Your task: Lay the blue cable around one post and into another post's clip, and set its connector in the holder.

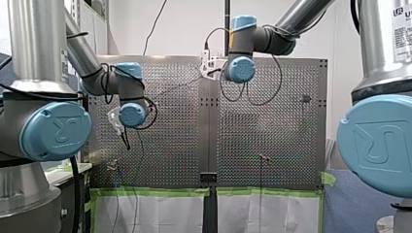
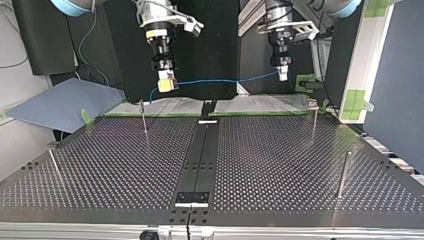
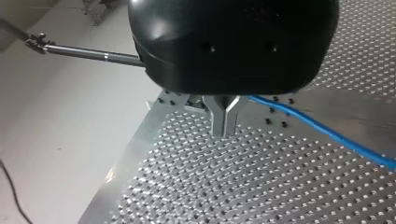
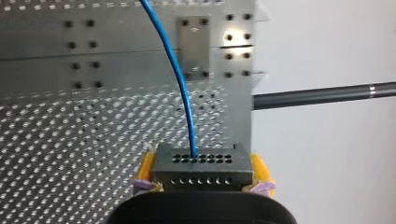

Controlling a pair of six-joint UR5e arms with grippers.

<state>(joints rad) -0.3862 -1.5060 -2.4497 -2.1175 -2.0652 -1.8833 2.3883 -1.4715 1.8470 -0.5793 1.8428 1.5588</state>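
My right gripper is clamped on the dark connector, its yellow pads pressing on both sides. The blue cable leaves the connector's face and runs ahead over the perforated table. My left gripper has its metal fingers pinched together on the cable, which trails off to one side of them

The front view looks from behind and above the arms over the counter. The top view sits low across it, facing them. The left wrist view looks closely along my left tool, the right along my right tool and the connector. Top and wrist views share the cable.
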